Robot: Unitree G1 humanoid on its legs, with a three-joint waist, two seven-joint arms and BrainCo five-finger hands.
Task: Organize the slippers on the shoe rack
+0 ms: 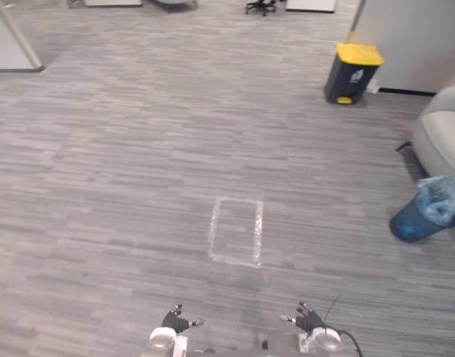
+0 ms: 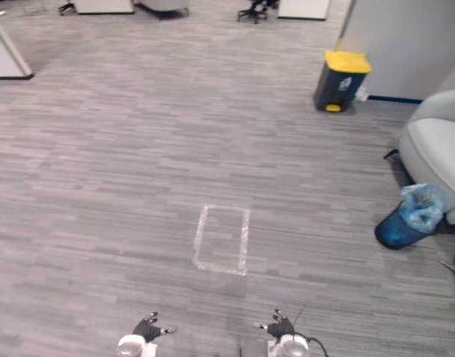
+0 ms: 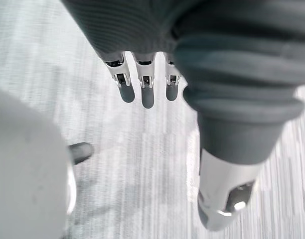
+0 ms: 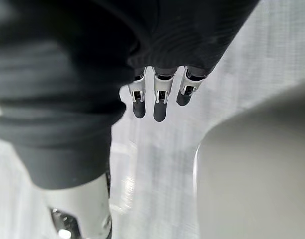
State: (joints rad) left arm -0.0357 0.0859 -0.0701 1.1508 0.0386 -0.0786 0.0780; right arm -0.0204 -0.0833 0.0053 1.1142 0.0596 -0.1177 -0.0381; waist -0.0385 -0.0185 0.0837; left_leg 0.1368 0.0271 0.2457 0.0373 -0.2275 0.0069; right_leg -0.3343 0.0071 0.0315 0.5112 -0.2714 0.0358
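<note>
Trouble could start with walking the wrong way, because I cannot tell where the slippers and the shoe rack are. Both the left hand (image 1: 175, 321) and the right hand (image 1: 308, 320) hang low over the grey floor (image 1: 138, 149), fingers straight and loose, holding nothing. Ahead lies a taped square (image 1: 236, 231). Off to the right stand a yellow-lidded bin (image 1: 352, 73), a blue bin (image 1: 427, 210) and a pale sofa (image 1: 443, 137). A careless turn that way might bump them.
</note>
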